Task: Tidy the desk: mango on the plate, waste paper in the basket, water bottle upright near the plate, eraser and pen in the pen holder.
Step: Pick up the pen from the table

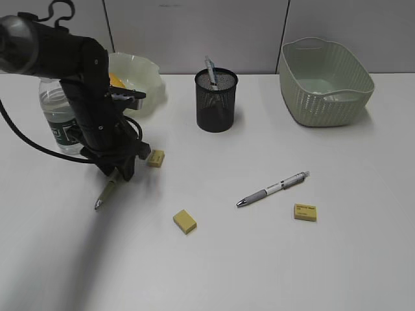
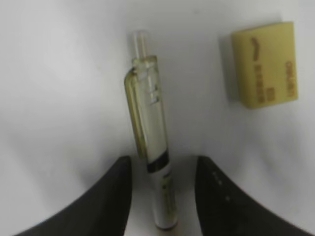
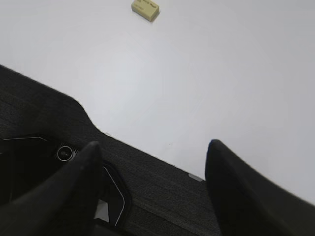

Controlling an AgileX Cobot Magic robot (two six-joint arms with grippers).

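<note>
Left gripper [image 2: 162, 196] down on desk [image 1: 272, 259], jaws half open astride olive pen [image 2: 150, 147], not yet clamped. Pen at seven o'clock from pen holder [image 1: 216, 100]. Could roll or skid out on uneven closing. Yellow eraser [image 2: 266, 64] just beside, could get nudged.

We look down at a slant across the tabletop [image 1: 272, 259]; our left wrist camera hangs close over a pen [image 2: 150, 147], which both views share.

yellow erasers [image 1: 185, 221], black mesh pen holder [image 1: 216, 101]
</note>
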